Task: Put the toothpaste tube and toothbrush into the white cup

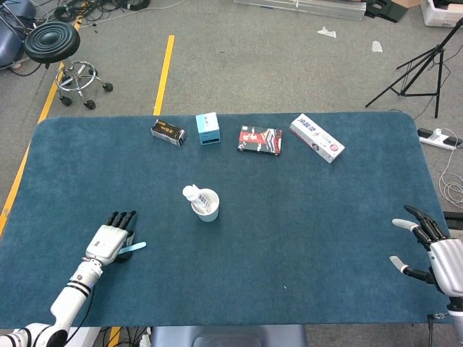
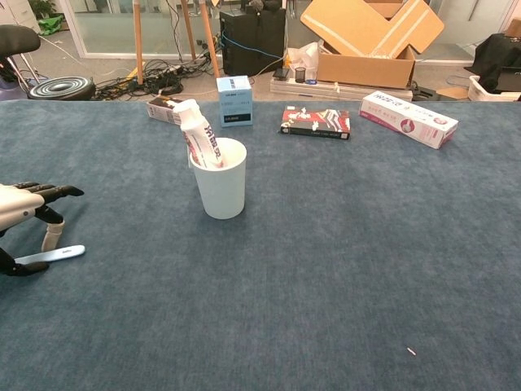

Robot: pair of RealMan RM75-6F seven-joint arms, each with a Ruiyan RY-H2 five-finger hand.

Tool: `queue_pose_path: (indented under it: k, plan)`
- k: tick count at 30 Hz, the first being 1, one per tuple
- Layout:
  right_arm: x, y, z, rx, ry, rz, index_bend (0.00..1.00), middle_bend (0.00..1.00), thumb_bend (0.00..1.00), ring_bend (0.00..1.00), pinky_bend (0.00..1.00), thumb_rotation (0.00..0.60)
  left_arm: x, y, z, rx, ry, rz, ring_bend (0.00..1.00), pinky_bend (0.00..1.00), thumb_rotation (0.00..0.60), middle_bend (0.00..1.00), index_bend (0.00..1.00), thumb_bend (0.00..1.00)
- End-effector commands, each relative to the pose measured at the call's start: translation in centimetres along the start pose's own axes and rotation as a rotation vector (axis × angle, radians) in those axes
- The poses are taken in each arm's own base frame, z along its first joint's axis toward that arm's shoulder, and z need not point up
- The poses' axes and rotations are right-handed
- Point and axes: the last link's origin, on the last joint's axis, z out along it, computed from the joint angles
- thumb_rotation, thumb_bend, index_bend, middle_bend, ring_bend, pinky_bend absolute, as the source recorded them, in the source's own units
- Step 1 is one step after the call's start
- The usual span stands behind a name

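The white cup (image 1: 208,205) (image 2: 220,177) stands upright on the blue table, left of the middle. The toothpaste tube (image 2: 199,135) (image 1: 194,195) leans inside it, cap end up. Near the front left corner, my left hand (image 1: 113,238) (image 2: 24,204) hovers low over the table and holds the light blue toothbrush (image 1: 134,248) (image 2: 53,255) by one end. The brush's free end points toward the cup and tilts slightly upward. My right hand (image 1: 428,246) hovers at the front right edge, fingers spread, holding nothing. It does not show in the chest view.
Along the far edge lie a dark small box (image 1: 168,131), a light blue box (image 1: 207,129), a red-black packet (image 1: 260,139) and a white toothpaste carton (image 1: 316,137). A stool (image 1: 54,43) and a tripod (image 1: 423,65) stand on the floor beyond the table.
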Motion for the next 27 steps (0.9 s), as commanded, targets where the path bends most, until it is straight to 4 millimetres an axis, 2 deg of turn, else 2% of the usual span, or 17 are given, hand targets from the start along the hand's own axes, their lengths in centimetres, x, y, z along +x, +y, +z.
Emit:
queue_pose_path:
  k: [1, 10, 27]
  plan:
    - [0.0, 0.0, 0.0, 0.0, 0.0, 0.0, 0.3, 0.14, 0.12, 0.16, 0.5, 0.6, 0.0, 0.0, 0.0, 0.001, 0.001, -0.001, 0.0, 0.0, 0.6, 0.0, 0.57, 0.3]
    - [0.0, 0.0, 0.0, -0.001, -0.002, 0.0, 0.3, 0.14, 0.12, 0.16, 0.5, 0.6, 0.5, 0.0, -0.4, 0.0, 0.023, -0.013, 0.0, 0.0, 0.6, 0.0, 0.59, 0.3]
    - [-0.1, 0.0, 0.0, -0.002, -0.004, 0.0, 0.3, 0.14, 0.12, 0.16, 0.5, 0.6, 3.4, 0.2, -2.1, -0.014, 0.116, -0.034, 0.0, 0.0, 0.6, 0.0, 0.61, 0.3]
